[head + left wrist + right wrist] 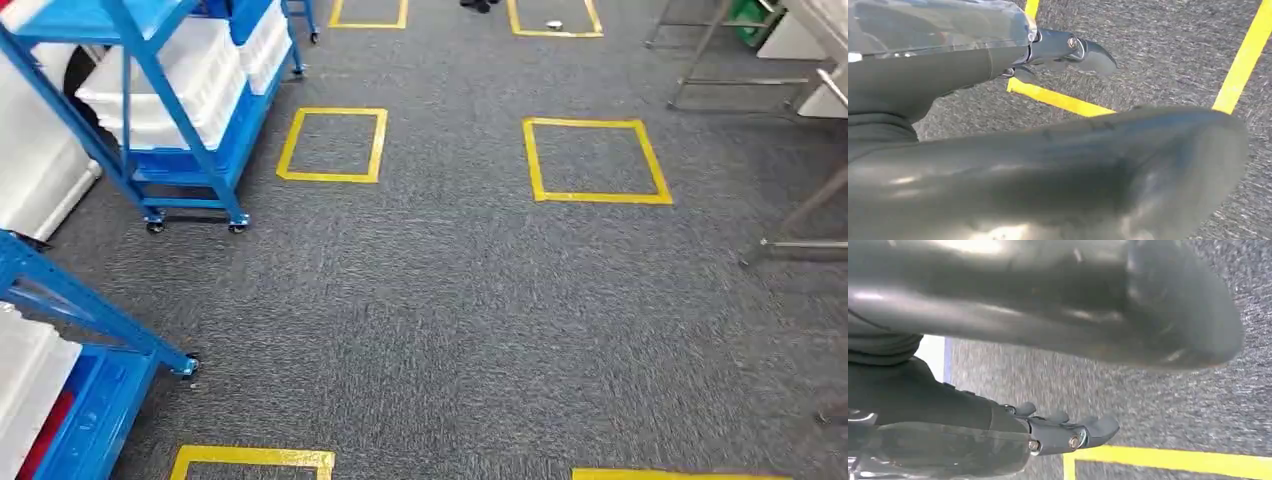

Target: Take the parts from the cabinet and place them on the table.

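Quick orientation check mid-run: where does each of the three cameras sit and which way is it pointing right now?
Head view: high on the body, facing forward and down at grey carpet, yellow tape squares and blue wheeled racks holding white bins.
Left wrist view: behind the left hand, aimed at the floor.
Right wrist view: behind the right hand, aimed at the floor.
Shared: all three show carpet with yellow tape.

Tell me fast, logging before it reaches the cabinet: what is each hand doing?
Left hand: holding nothing, fingers extended over the grey carpet.
Right hand: holding nothing, fingers extended over the same carpet.
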